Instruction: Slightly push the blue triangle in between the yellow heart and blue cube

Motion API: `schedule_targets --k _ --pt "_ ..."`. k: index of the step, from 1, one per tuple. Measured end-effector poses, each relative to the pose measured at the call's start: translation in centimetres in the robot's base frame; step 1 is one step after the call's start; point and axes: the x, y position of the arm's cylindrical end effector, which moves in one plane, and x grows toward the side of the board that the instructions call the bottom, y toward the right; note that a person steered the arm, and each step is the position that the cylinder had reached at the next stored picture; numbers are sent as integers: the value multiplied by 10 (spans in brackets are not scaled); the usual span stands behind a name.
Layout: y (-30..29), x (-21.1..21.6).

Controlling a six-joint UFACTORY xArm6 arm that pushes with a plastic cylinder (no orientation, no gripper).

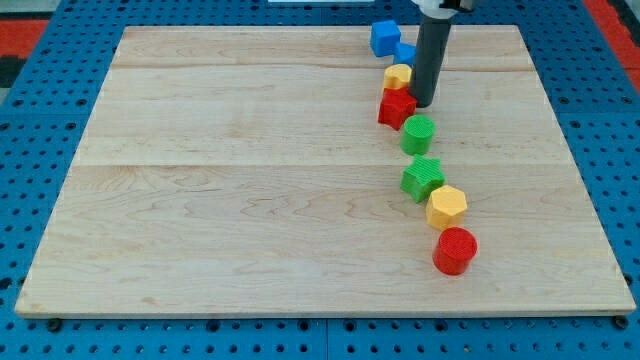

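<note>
The blue cube (385, 37) sits near the view's top, right of centre. The blue triangle (405, 54) lies just below and right of it, partly hidden by my rod. The yellow heart (398, 76) is just below the triangle, touching the red star-like block (397, 107). My tip (424, 104) rests on the board right beside the yellow heart and the red block, on their right. The rod rises in front of the blue triangle's right side.
A chain of blocks runs down toward the view's bottom right: a green cylinder (418, 133), a green star (423, 178), a yellow hexagon (447, 206) and a red cylinder (455, 250). The wooden board (250, 180) lies on a blue pegboard.
</note>
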Motion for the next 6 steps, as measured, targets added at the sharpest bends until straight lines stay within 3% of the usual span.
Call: schedule_targets --k 2,4,6 --pt "25 -14" --pt "64 -73" --pt "39 -92"
